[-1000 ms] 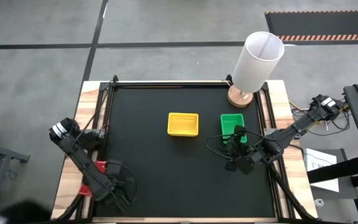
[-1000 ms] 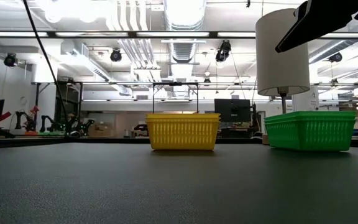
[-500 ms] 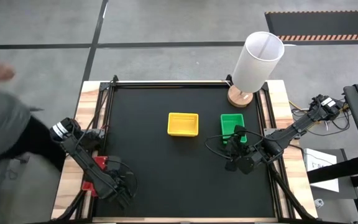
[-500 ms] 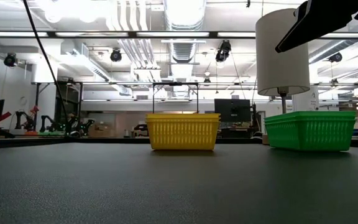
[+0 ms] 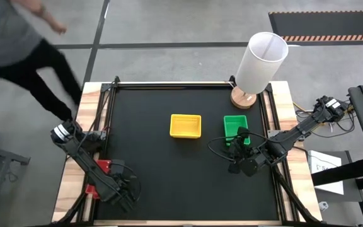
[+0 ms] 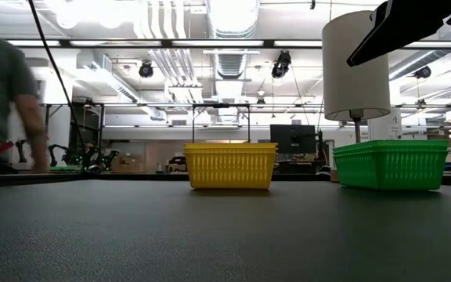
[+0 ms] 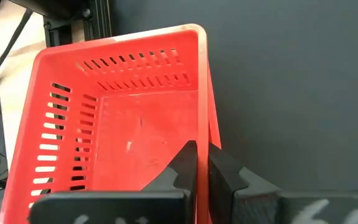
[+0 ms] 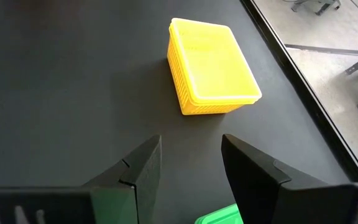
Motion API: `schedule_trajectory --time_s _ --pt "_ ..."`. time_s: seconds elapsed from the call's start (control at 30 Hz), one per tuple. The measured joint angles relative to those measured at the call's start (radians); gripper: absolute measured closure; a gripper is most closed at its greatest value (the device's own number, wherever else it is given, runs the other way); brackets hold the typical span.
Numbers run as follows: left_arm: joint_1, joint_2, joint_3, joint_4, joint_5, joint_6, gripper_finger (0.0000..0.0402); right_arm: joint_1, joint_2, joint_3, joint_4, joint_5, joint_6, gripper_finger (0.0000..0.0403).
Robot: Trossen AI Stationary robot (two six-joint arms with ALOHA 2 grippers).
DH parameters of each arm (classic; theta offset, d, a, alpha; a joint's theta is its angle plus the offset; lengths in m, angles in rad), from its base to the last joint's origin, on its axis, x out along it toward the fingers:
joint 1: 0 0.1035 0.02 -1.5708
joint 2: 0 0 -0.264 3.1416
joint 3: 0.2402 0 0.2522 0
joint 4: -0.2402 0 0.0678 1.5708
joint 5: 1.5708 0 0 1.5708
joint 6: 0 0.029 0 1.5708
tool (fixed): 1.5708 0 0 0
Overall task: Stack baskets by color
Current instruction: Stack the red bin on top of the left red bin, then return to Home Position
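Observation:
A red basket [image 7: 129,124] is at the table's near left corner [image 5: 101,166], with my left gripper [image 7: 202,158] shut on it. Whether it rests on the table cannot be told. A yellow basket [image 5: 185,125] stands on its base in the middle of the black mat [image 5: 156,157]. A green basket [image 5: 234,125] stands just to its right. My right gripper [image 5: 240,141] hangs open above the green basket's near end, touching nothing. Its wrist view shows the yellow basket [image 8: 213,65] ahead. My left gripper pinches one long side wall of the red basket at its rim [image 7: 202,127], one finger [image 7: 187,163] inside the basket and the other [image 7: 221,169] outside. The fingers come steeply from above. The basket's open top faces up.
A tall white cylinder [image 5: 260,63] on a wooden base stands at the far right corner. A person [image 5: 17,44] walks past the table's far left corner, also seen in the low view [image 6: 2,94]. Black mat lies bare between the red basket and the yellow one.
My left gripper has sunk a little with the red basket still in its hold. A person has come along the table's left side toward its far left corner. My right gripper has kept still.

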Motion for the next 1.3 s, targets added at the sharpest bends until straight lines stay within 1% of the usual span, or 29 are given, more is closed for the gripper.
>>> schedule_trajectory --time_s 0.1,0.2,0.3,0.5,0.57,0.63,0.7,0.73,0.77,0.8,0.83,0.87,0.9,0.93,1.0,1.03,1.07,1.1,1.13,1.2,1.23,1.3 --pt "0.002 0.004 -0.003 0.003 -0.016 0.000 0.0401 0.000 0.000 0.000 0.000 0.000 0.000 0.0243" --pt "0.004 0.004 -0.004 0.010 -0.058 0.001 0.0393 0.000 0.000 0.000 -0.001 -0.001 0.000 0.0243" --pt "0.005 0.004 -0.005 0.009 -0.064 0.008 0.0367 0.000 0.000 0.000 -0.001 -0.001 0.003 0.0240" --pt "0.005 0.004 -0.005 0.025 -0.065 0.039 0.0301 0.000 0.000 -0.004 -0.001 -0.001 0.003 0.0241" --pt "0.005 0.004 -0.005 0.026 -0.079 0.091 0.0286 0.000 0.000 -0.008 -0.001 -0.001 0.003 0.0241" --pt "0.004 0.004 0.001 0.034 -0.122 0.177 0.0280 0.000 0.000 -0.017 0.003 -0.001 0.003 0.0240" --pt "0.002 0.002 0.001 0.087 -0.230 0.280 0.0280 0.000 0.000 -0.034 0.016 -0.001 0.002 0.0239" --pt "0.001 -0.003 -0.001 0.136 -0.308 0.334 0.0280 0.000 0.000 -0.045 0.023 -0.001 -0.008 0.0239" --pt "0.001 -0.010 -0.002 0.197 -0.400 0.405 0.0280 0.000 0.000 -0.059 0.037 -0.001 -0.019 0.0240" --pt "0.001 -0.021 -0.003 0.285 -0.498 0.508 0.0280 0.000 0.000 -0.076 0.069 -0.002 -0.047 0.0242" --pt "0.002 -0.032 -0.003 0.397 -0.599 0.652 0.0280 0.000 0.000 -0.094 0.117 -0.004 -0.086 0.0245" --pt "0.004 -0.043 -0.003 0.532 -0.686 0.826 0.0280 0.000 0.000 -0.112 0.174 -0.013 -0.140 0.0248" --pt "0.011 -0.050 -0.008 0.681 -0.741 1.024 0.0281 -0.003 0.000 -0.134 0.251 -0.037 -0.206 0.0252" --pt "0.022 -0.060 -0.019 0.828 -0.758 1.245 0.0285 -0.012 0.000 -0.156 0.343 -0.080 -0.288 0.0257" --pt "0.047 -0.079 -0.055 1.113 -0.723 1.641 0.0296 -0.035 0.000 -0.204 0.546 -0.210 -0.452 0.0267" --pt "0.065 -0.093 -0.084 1.246 -0.673 1.816 0.0304 -0.049 0.000 -0.224 0.629 -0.278 -0.519 0.0272" --pt "0.085 -0.109 -0.114 1.356 -0.606 1.958 0.0313 -0.068 0.000 -0.242 0.703 -0.344 -0.577 0.0277" --pt "0.109 -0.129 -0.148 1.458 -0.516 2.079 0.0323 -0.087 0.000 -0.255 0.764 -0.394 -0.621 0.0282" --pt "0.135 -0.150 -0.185 1.525 -0.429 2.168 0.0335 -0.109 -0.002 -0.267 0.806 -0.434 -0.662 0.0286" --pt "0.197 -0.208 -0.268 1.576 -0.290 2.262 0.0360 -0.159 -0.009 -0.292 0.863 -0.495 -0.719 0.0296" --pt "0.230 -0.237 -0.309 1.579 -0.250 2.281 0.0373 -0.186 -0.013 -0.304 0.886 -0.522 -0.749 0.0301" --pt "0.309 -0.313 -0.396 1.579 -0.213 2.303 0.0393 -0.243 -0.027 -0.329 0.935 -0.584 -0.805 0.0310"
